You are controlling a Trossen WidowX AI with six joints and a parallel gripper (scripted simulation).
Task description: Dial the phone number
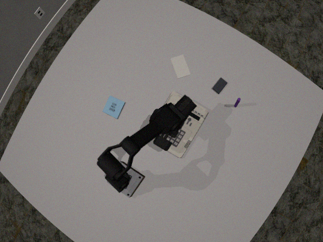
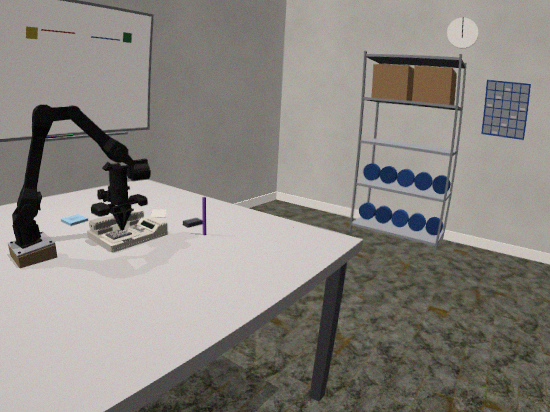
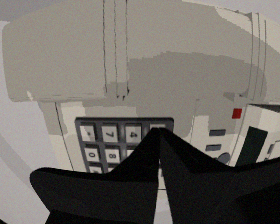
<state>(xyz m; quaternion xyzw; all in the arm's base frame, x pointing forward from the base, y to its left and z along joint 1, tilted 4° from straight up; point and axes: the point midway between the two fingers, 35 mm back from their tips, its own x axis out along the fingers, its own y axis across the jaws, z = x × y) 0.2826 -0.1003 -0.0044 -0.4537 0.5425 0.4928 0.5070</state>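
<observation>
Gripper: the gripper point(image 2: 121, 223) points straight down over the desk phone point(image 2: 127, 232), its two fingers pressed together into one narrow black wedge with nothing between them.

Fingertip: in the wrist view the joined tip point(image 3: 160, 136) sits at the right end of the keypad's top visible row; whether it actually touches a key I cannot tell from here.

Keypad: a dark panel of pale square keys point(image 3: 110, 135); the digits on them are too blurred to read.

Handset: the pale handset point(image 3: 69, 53) lies along the far side of the phone, resting in its cradle.

Phone face: a small red button point(image 3: 236, 113) and a dark display strip point(image 1: 197, 116) sit to one side of the keypad.

Note: a light blue square note point(image 1: 114, 107) lies flat on the table point(image 1: 73, 71), well apart from the phone; three short lines of dark writing show on it, too small to make out.

Other items: a white card point(image 1: 180, 66), a dark grey block point(image 1: 219, 85) and an upright purple stick point(image 2: 204, 215) stand beyond the phone.
</observation>
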